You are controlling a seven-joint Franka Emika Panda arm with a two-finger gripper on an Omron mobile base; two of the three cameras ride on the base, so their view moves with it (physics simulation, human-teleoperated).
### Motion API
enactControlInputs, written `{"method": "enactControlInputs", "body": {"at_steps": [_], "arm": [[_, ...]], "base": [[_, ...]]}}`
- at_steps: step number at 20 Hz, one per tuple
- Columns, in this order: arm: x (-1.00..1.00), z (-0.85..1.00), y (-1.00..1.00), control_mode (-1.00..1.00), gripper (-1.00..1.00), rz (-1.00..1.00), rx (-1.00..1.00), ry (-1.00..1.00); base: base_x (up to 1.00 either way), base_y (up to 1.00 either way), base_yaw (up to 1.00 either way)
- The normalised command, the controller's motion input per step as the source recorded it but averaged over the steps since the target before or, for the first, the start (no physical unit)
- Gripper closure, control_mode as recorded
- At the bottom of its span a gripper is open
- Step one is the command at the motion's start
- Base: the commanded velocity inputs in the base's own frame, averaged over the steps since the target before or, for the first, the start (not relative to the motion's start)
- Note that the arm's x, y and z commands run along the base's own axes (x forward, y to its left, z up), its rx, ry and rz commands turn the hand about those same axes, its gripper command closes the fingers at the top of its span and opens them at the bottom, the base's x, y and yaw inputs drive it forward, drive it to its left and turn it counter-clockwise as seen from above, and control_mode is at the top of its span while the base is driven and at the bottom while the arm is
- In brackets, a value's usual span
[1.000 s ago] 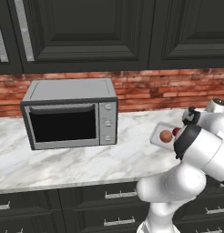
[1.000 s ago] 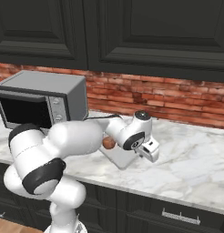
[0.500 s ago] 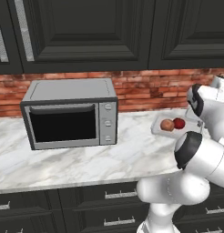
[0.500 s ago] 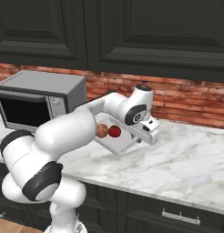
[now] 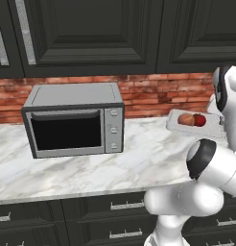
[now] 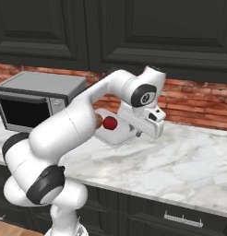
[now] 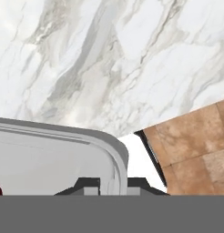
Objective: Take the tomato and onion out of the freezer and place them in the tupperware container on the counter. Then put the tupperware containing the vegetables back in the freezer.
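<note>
- The tupperware container (image 5: 194, 126) is riding above the counter (image 5: 91, 168), carrying 1 tomato (image 6: 110, 123) and 1 onion (image 5: 185, 119) side by side.
- The gripper (image 7: 113, 184) is clamping its fingers tight on the tray's rim, at 1 corner.
- Keeping the tray level looks wise, since both balls could roll.
- 1 microwave (image 5: 74, 120) is sitting well to the left, in front of 1 brick wall (image 6: 194, 99).

Tomato (image 5: 200, 120), onion (image 5: 185, 119) side by side in tupperware container (image 5: 177, 128).
</note>
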Motion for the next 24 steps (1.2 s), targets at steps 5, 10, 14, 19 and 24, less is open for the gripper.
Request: {"method": "enactControlInputs", "body": {"at_steps": [5, 10, 14, 19, 24], "arm": [[-0.74, 0.3, 0.32, -1.0, 1.0, 0.0, 0.03, 0.0], [-0.59, 0.36, 0.39, -1.0, 1.0, 0.0, 0.01, 0.0], [-0.57, 0.34, 0.37, -1.0, 1.0, 0.0, 0.0, 0.0], [-0.29, 0.05, 0.35, -1.0, 1.0, 0.0, 0.0, 0.0], [-0.05, 0.0, 0.1, 1.0, 1.0, 0.0, 0.0, 0.0]], "base": [[0.0, 0.0, 0.0], [0.0, 0.0, 0.0], [0.0, 0.0, 0.0], [0.0, 0.0, 0.0], [-0.13, 0.06, 0.0]]}}
